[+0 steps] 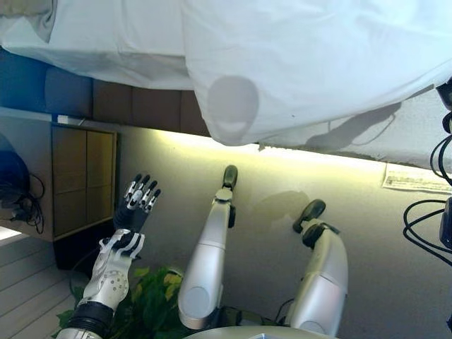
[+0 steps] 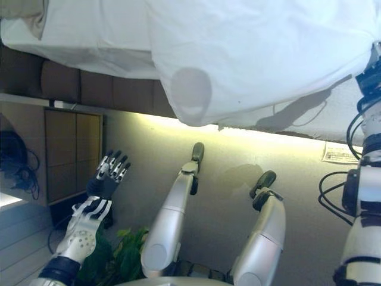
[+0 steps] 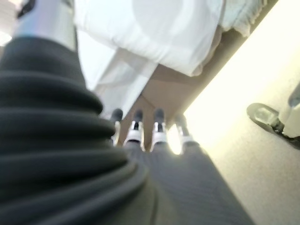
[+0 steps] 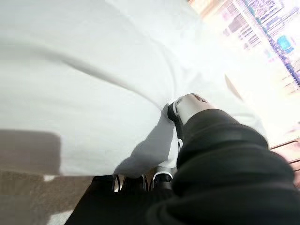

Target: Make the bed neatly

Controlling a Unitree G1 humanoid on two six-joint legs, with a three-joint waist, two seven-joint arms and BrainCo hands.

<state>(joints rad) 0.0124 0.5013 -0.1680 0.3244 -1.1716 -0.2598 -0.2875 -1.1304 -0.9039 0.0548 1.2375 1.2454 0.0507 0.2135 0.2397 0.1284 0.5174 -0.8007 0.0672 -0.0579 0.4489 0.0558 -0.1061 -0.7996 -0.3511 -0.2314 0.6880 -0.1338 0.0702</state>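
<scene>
The bed runs along the far side, with a white duvet (image 1: 318,63) hanging in a rumpled fold over its near edge and a white sheet (image 1: 106,42) to its left. The dark brown bed base (image 1: 134,106) shows under the sheet. My left hand (image 1: 139,201) is open with straight fingers, held in the air near the base and touching nothing. In its wrist view the fingers (image 3: 136,133) point toward the duvet (image 3: 154,33). My right hand (image 4: 197,140) is at the duvet's right edge, with thumb and fingers closed on a fold of the white cloth (image 4: 93,93).
A wooden bedside cabinet (image 1: 85,180) stands at the left by the bed base. A green plant (image 1: 152,296) is near my left arm. A paper sheet (image 1: 417,178) lies on the floor at the right. A greyish pillow corner (image 1: 28,14) shows at the far left.
</scene>
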